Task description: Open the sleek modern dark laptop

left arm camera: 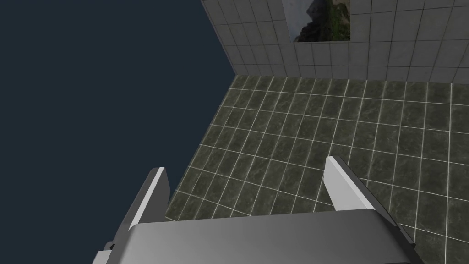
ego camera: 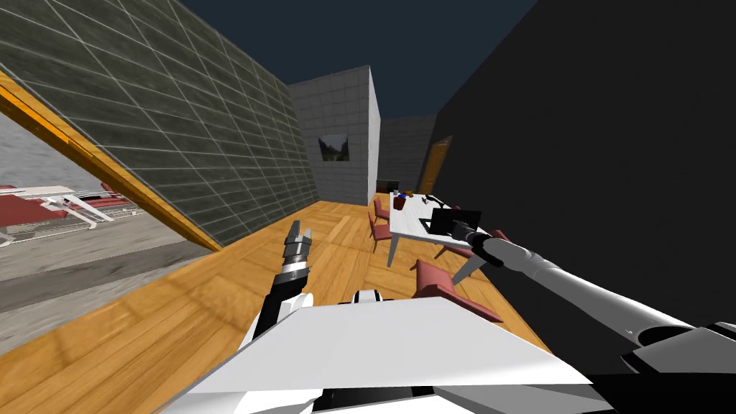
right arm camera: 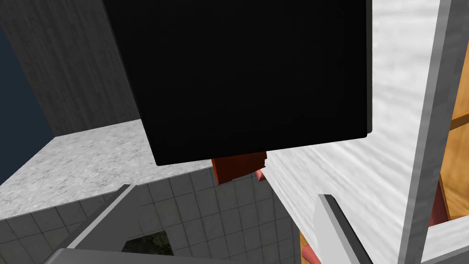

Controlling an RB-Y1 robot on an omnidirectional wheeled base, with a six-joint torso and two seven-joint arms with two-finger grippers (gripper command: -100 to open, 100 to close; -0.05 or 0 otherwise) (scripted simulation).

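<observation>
The dark laptop (ego camera: pixel 453 221) stands on the near end of a white table (ego camera: pixel 410 219), its black lid raised off the base. My right arm reaches out to it, and the right gripper (ego camera: pixel 466 231) is at the lid's near edge. In the right wrist view the black lid (right arm camera: pixel 247 78) spreads wide just beyond my right gripper (right arm camera: pixel 224 229), which is open with nothing between its fingers. The table top (right arm camera: pixel 348 156) shows pale beside the lid. My left gripper (ego camera: pixel 299 238) is held up over the wooden floor, away from the table, and is open (left arm camera: pixel 247 188).
Red chairs (ego camera: pixel 442 282) stand around the table, one just in front of me. Small items and a red-brown pot (ego camera: pixel 399 203) sit at the table's far end. A dark wall runs along the right, with an orange door (ego camera: pixel 435 164) far back.
</observation>
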